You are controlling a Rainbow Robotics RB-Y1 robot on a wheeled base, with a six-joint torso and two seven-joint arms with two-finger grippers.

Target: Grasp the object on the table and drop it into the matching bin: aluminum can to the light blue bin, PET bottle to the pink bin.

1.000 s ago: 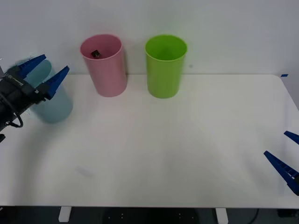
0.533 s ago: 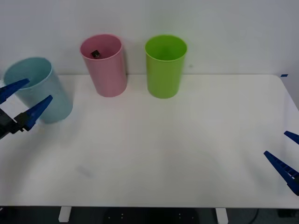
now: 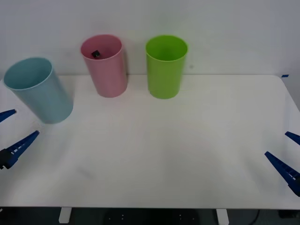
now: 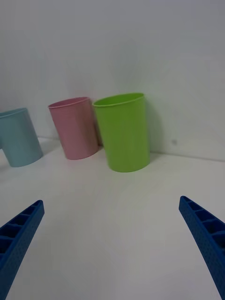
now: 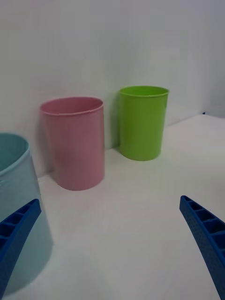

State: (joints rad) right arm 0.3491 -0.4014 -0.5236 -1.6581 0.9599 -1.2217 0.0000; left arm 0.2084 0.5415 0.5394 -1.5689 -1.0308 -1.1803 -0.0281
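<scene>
Blue ribbed jaws, two sets, both spread wide and holding nothing. Left gripper [image 3: 11, 135]: raised at the left edge of the surface, just in front of the light blue bin [image 3: 38, 90]. Right gripper [image 3: 287, 157]: raised at the right edge, well apart from every bin.

White surface [image 3: 178, 150]: large, flat, rectangular (a faint smudge shows near its left front).

Light blue bin: stands nearest the left gripper, left of the other two and forward of them; in the left wrist view it [image 5: 18, 211] sits just beside one finger [image 5: 16, 234].

Pink bin [image 3: 105, 65]: upright at the rear against the wall, between the light blue bin and the lime green bin [image 3: 165, 65]. PET bottle [image 3: 95, 54]: inside the pink bin, its dark cap end visible against the inner wall near the rim.

Lime green bin: upright at the rear, just beside the pink bin, not touching.

Nothing lies between either gripper and the bins.
</scene>
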